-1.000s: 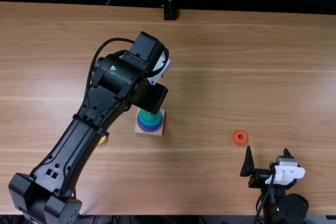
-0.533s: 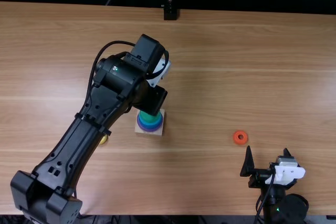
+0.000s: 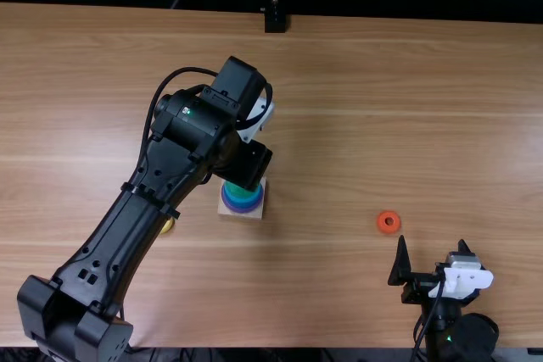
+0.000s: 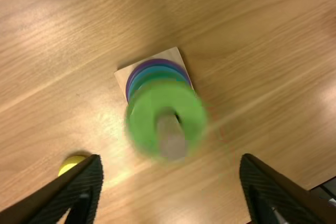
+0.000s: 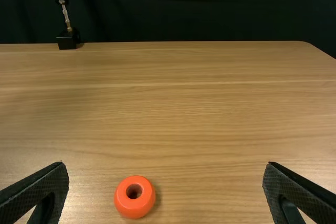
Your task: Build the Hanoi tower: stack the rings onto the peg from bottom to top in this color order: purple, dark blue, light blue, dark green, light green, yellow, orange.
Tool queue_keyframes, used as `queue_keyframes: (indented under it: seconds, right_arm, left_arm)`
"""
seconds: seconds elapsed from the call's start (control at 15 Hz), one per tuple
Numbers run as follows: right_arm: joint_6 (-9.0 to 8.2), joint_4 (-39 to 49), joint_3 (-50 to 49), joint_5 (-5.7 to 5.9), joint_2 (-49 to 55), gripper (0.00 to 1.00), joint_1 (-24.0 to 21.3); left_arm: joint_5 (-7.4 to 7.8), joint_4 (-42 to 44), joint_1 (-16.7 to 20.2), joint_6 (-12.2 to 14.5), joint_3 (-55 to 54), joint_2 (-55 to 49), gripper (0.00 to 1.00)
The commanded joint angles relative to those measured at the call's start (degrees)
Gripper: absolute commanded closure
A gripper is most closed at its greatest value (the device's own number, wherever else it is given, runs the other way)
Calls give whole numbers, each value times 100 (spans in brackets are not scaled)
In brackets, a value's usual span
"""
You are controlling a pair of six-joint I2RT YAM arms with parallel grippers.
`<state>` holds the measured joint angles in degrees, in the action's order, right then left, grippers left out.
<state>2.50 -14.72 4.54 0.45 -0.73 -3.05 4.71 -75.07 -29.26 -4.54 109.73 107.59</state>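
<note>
the left gripper point(image 4: 172, 158) is above the peg point(image 4: 171, 140), fingers spread and nothing between them, probably to clear the light green ring point(image 4: 142, 116) threaded on top of the stack. the base point(image 4: 123, 76) sits flat beneath. by the top view, the yellow ring point(image 4: 70, 164) lies between eight and nine o'clock of it, likely next; the orange ring point(image 5: 134, 203) waits just past three, near the right gripper point(image 5: 166, 165), empty and parted too. wood table point(image 3: 356, 125); black stand point(image 3: 275, 21) at twelve, dark curtain point(image 5: 184, 9) behind.
</note>
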Motion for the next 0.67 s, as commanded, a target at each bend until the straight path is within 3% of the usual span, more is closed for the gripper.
queue_keyframes:
  seconds: [0.0, 0.33, 0.6]
  right_arm:
    - [-18, -411, -383, 40, 73, 0, -47]
    - [-18, -411, -392, 40, 73, 0, -47]
    - [-18, -411, -383, 40, 73, 0, -47]
  left_arm:
    - [25, -13, 8, 0, -136, 104, 0]
    - [14, 103, 34, 0, -75, 60, 0]
    - [25, 324, 421, 32, 83, 25, 0]
